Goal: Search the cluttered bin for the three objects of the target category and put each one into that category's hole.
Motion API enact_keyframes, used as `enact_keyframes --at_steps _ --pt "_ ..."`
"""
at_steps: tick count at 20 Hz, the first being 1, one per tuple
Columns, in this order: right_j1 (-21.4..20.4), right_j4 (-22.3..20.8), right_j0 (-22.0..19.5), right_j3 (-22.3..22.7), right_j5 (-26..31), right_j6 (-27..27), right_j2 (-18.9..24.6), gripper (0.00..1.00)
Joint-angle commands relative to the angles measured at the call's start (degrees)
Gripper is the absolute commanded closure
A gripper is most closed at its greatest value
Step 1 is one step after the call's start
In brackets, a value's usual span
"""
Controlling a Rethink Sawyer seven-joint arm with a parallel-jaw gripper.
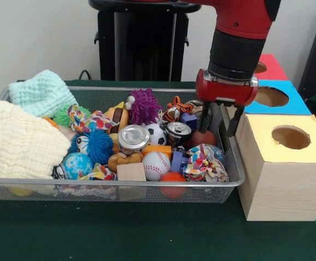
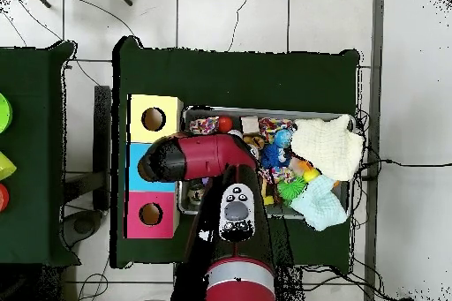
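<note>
The claw (image 1: 220,124) hangs with fingers apart and empty over the silver wire-mesh bin (image 1: 231,163), apparently searching; next it must drop onto a target.

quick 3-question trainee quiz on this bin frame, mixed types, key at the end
1. True or false: the gripper is over the end of the wire bin nearest the boxes.
2. Which box sits closest to the camera in the front view? A) yellow-topped box B) blue-topped box C) red-topped box
3. Fill in: the white ball with red stitching near the bin's front wall is a ____.

Key: 1 true. 2 A. 3 baseball.
</note>
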Motion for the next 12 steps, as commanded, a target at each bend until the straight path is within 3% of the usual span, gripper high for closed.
enact_keyframes --at_steps 1,12 --pt "4.04 0.38 -2.11 3.84 -4.01 8.99 0.88 0.00" --pt "5.40 -0.74 -2.68 3.15 -4.64 7.42 0.13 0.00"
